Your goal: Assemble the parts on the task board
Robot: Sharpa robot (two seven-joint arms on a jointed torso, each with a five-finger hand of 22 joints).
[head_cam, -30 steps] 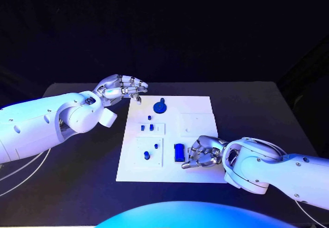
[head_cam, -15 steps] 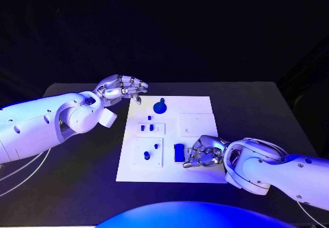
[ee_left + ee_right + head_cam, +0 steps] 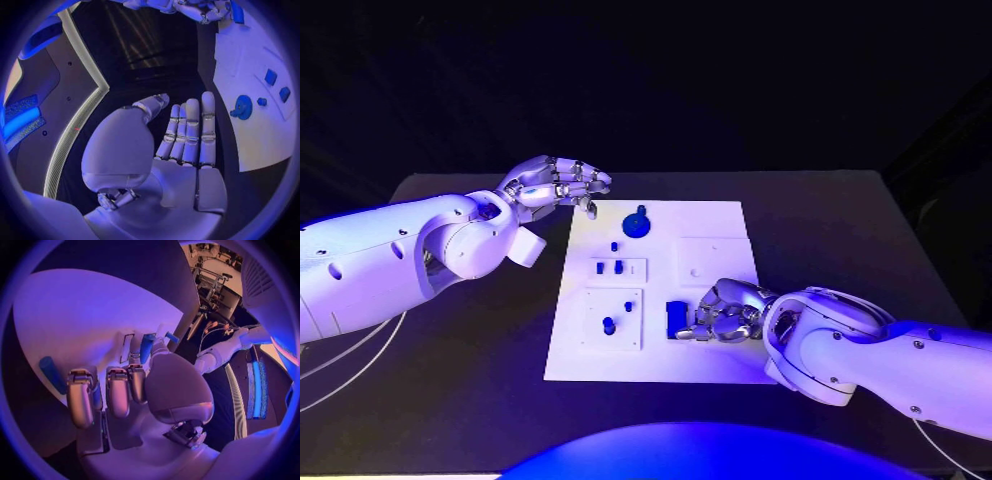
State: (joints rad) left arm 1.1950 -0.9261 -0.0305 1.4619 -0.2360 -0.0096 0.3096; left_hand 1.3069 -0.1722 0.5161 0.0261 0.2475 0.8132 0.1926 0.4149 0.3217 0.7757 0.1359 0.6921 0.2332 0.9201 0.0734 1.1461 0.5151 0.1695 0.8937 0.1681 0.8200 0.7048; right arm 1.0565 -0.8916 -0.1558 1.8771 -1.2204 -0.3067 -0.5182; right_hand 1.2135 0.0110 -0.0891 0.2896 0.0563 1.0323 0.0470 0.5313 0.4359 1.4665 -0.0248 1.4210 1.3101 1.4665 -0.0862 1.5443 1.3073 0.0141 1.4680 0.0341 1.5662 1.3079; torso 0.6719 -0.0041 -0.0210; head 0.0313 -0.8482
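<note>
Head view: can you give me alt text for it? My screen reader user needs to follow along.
The right hand reaches over the white board's right edge, its fingers at a blue block. The left hand hovers empty off the board's far left corner, near a round blue part. Small blue parts sit in recesses on the board's left side.
</note>
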